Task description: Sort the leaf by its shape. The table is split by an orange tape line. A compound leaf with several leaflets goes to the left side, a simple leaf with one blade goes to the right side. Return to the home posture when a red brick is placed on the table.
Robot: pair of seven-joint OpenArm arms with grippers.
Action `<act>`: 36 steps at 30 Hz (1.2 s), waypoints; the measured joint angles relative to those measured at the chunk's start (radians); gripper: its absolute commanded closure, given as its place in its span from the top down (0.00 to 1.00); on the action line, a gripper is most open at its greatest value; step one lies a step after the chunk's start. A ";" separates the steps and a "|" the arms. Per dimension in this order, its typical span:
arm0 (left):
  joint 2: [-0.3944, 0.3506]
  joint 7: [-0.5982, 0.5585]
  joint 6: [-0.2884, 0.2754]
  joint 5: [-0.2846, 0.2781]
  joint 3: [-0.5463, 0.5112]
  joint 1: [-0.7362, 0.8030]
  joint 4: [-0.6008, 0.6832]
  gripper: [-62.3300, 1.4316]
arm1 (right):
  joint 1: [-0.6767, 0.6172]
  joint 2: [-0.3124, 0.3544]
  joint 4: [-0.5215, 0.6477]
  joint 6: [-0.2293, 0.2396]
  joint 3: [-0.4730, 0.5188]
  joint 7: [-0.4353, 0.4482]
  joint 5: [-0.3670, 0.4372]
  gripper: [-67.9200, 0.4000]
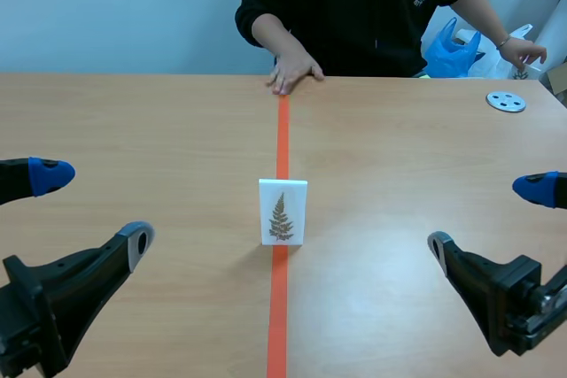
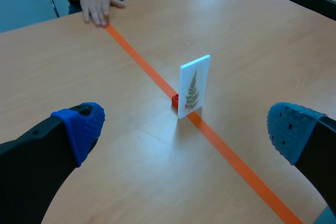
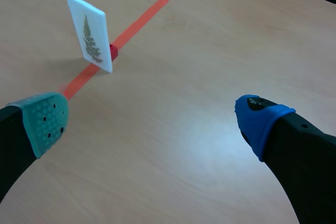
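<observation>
A white card (image 1: 283, 211) showing a fern-like leaf with several leaflets stands upright on the orange tape line (image 1: 280, 307) at the table's middle. The card (image 2: 194, 86) rests against a small red brick (image 2: 175, 99) behind it; in the right wrist view the card (image 3: 90, 32) and red brick (image 3: 113, 52) show too. My left gripper (image 1: 84, 205) is open near the front left, well short of the card. My right gripper (image 1: 496, 214) is open at the front right, also far from it. In the wrist views the left gripper (image 2: 184, 127) and right gripper (image 3: 152, 114) hold nothing.
A person in a black top sits across the table, one hand (image 1: 292, 71) resting at the tape line's far end. A round grey disc with holes (image 1: 506, 101) lies at the far right. A blue bag (image 1: 452, 50) sits behind the table edge.
</observation>
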 measured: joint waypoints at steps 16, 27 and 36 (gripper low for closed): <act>0.000 0.000 0.000 0.000 0.000 0.000 0.000 1.00 | 0.229 -0.003 -0.154 0.019 -0.183 -0.070 -0.024 1.00; 0.000 0.000 0.000 0.000 0.000 0.000 0.000 1.00 | 0.539 -0.117 -0.467 0.019 -0.367 -0.041 -0.094 1.00; 0.000 0.000 0.000 0.000 0.000 0.000 0.000 1.00 | 0.751 -0.227 -0.747 0.013 -0.519 0.030 -0.188 1.00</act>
